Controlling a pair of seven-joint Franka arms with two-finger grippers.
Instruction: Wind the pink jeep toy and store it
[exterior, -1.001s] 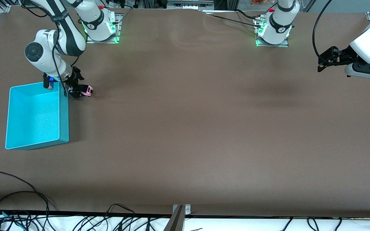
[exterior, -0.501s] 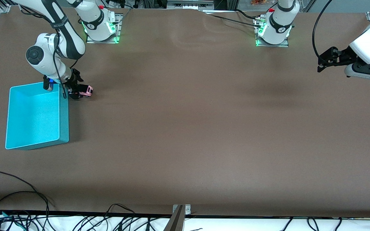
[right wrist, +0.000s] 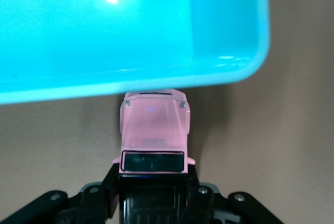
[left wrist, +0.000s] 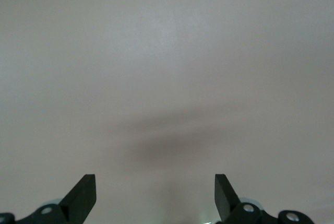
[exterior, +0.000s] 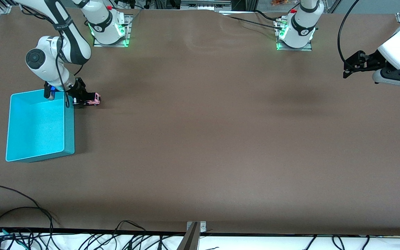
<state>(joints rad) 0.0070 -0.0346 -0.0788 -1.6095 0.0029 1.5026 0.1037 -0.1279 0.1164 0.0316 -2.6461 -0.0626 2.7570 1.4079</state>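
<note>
Pale pink jeep toy [right wrist: 154, 125] is clamped around its middle by the right gripper [right wrist: 152, 182], nose pointing straight out toward the turquoise bin [exterior: 68, 132]; the left gripper [left wrist: 155, 195] waits, fingers spread.

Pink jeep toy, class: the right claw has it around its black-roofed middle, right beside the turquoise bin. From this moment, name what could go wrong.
1. The right claw is shut on only the middle of the pink jeep toy; the long pink front sticks out, so it might pivot or slip when lifted.
2. The turquoise bin has its wall right next to the jeep; a low carry could knock the toy against the rim.
The left claw waits open above the table's other end.
</note>
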